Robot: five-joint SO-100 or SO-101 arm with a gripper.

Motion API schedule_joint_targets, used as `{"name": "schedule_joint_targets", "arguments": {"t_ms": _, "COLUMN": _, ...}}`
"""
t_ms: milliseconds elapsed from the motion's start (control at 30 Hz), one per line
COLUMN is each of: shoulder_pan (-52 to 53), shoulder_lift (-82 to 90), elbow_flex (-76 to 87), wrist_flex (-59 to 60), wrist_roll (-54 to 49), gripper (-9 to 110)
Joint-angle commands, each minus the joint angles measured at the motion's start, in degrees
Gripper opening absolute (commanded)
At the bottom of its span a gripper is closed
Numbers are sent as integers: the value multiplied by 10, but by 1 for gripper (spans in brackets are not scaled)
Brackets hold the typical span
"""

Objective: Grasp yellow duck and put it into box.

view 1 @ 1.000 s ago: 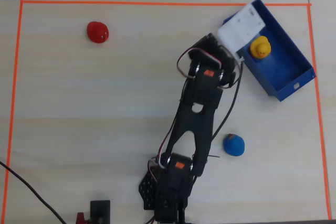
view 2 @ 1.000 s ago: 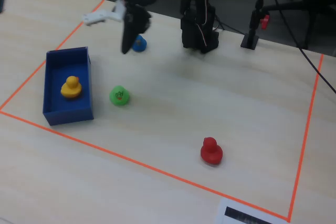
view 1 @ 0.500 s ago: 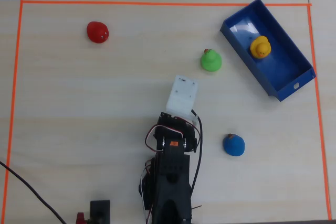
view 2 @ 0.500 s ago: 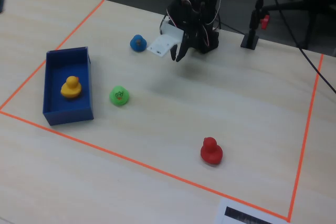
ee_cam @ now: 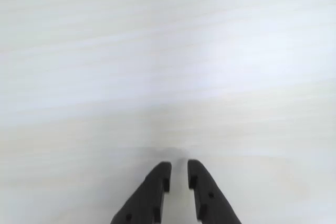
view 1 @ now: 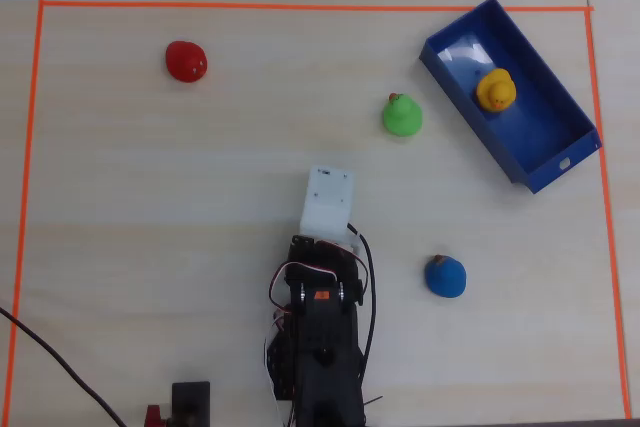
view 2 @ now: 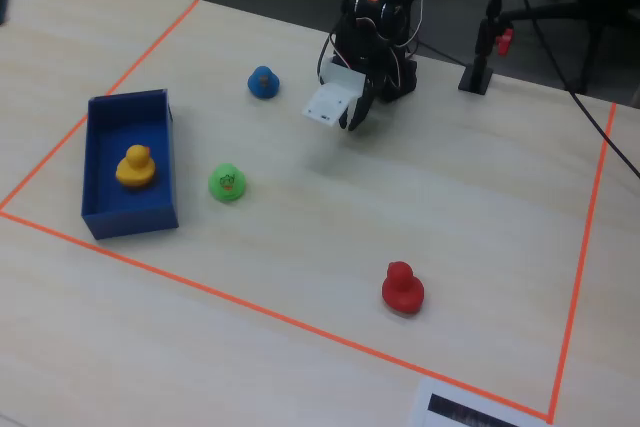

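And there it is: the yellow duck sits inside the box, upright on the blue floor, a little toward the end nearer the top of the overhead view, and the fixed view shows it just the same, duck in tray. The arm is folded back over its base at the bottom centre of the overhead view, well apart from the box. Down at the wrist camera, the gripper hangs over bare pale table, its two black fingers nearly together with only a thin slit between the tips, and nothing held between them. Around the marked-out area, the green duck stands just beside the box's long wall, the blue duck sits near the arm on its right in the overhead view, and the red duck is off alone toward the upper left. Orange tape frames the whole field.
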Motion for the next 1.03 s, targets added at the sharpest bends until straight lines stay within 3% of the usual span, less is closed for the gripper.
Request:
{"name": "schedule_joint_targets", "arguments": {"t_ms": 0, "shoulder_pan": -15, "shoulder_lift": 26, "elbow_flex": 17, "wrist_flex": 11, "wrist_roll": 0, "gripper": 0}}
{"name": "schedule_joint_targets", "arguments": {"t_ms": 1000, "shoulder_pan": -1, "shoulder_lift": 38, "elbow_flex": 23, "wrist_flex": 14, "wrist_roll": 0, "gripper": 0}}
